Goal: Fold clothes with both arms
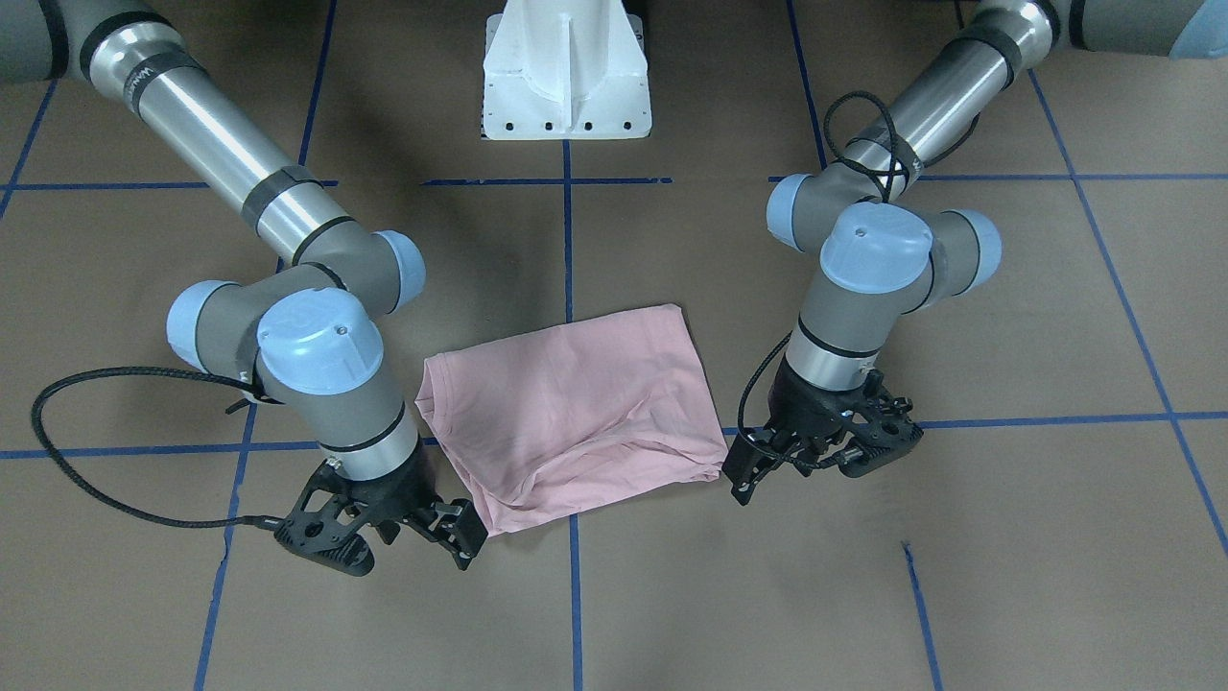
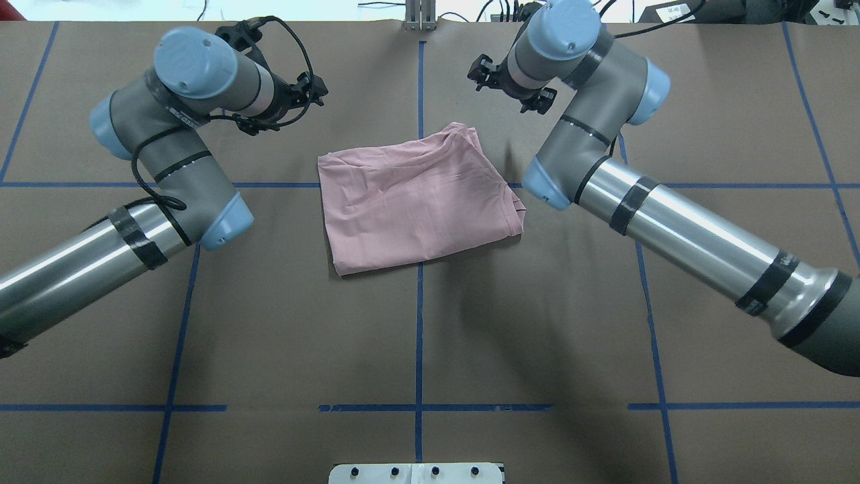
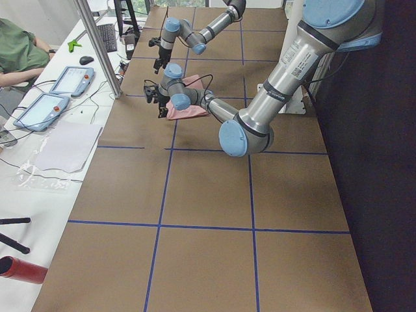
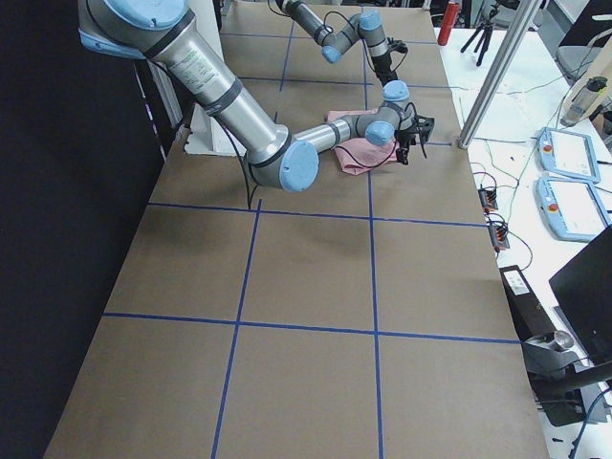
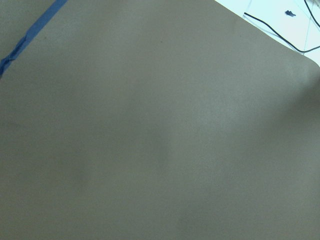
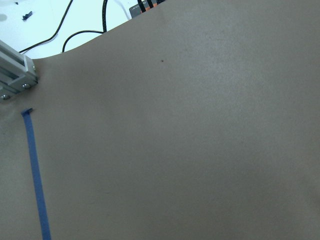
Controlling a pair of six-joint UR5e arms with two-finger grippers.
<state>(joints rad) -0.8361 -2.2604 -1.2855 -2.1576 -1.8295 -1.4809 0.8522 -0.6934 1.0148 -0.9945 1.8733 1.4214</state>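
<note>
The pink shirt (image 1: 576,413) lies folded into a rough rectangle in the middle of the table (image 1: 672,614), with soft creases across it. It looks light and limp. I expect it to sag when lifted and its layers to slip apart, so I would pinch every layer at the two corners on the operators' side. My right claw (image 1: 403,537) stands spread and empty just beside one of those corners. My left claw (image 1: 815,461) is likewise spread and empty beside the other.
</note>
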